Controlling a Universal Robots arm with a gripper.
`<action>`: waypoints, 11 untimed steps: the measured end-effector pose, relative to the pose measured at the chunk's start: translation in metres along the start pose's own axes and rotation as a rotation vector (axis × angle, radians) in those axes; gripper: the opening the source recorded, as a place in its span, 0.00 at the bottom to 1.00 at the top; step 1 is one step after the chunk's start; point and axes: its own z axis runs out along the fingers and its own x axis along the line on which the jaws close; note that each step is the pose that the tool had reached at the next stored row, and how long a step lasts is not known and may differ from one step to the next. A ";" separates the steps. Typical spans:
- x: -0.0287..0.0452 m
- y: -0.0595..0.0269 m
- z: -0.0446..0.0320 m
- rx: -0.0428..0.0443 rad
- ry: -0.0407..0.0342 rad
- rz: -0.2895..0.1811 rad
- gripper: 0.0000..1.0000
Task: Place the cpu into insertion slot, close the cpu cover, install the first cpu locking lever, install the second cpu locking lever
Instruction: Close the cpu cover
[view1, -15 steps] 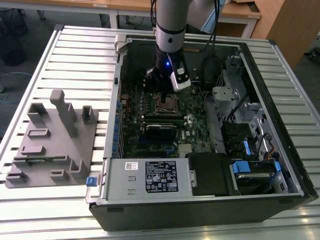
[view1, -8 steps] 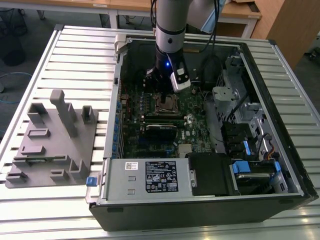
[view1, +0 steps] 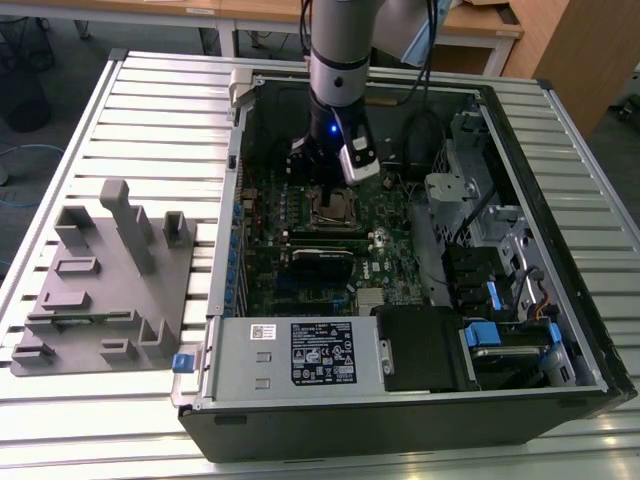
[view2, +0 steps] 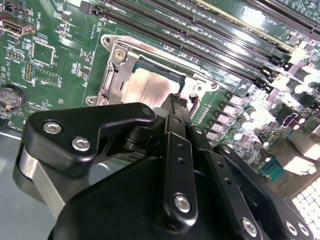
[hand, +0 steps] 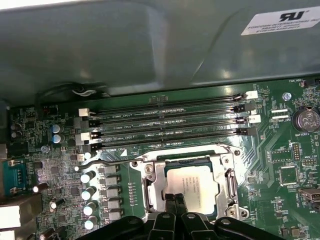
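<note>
- The open computer case (view1: 400, 440) lies on a slatted table (view1: 150, 100).
- The gripper (hand: 174, 199) hangs just above the insertion slot (view1: 335, 208), with its fingers pressed together and nothing between them.
- The cpu cover (hand: 159, 180) lies flat around the cpu (hand: 192, 182), which sits in the slot.

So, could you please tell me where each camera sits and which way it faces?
Exterior view: off the arm, high up, looking down into the open computer case; the arm and end effector show.
First wrist view: on the wrist, facing the circuit board and memory slots; the end effector's tip shows.
Second wrist view: on the wrist, looking along the end effector at the board.
Both wrist views share the chip.
</note>
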 end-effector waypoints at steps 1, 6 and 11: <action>0.0005 -0.0001 0.0001 0.0000 0.0000 0.000 0.10; 0.0039 -0.0006 0.0019 0.0001 0.0000 0.000 0.10; 0.0051 -0.0009 0.0054 0.0002 0.0001 0.000 0.10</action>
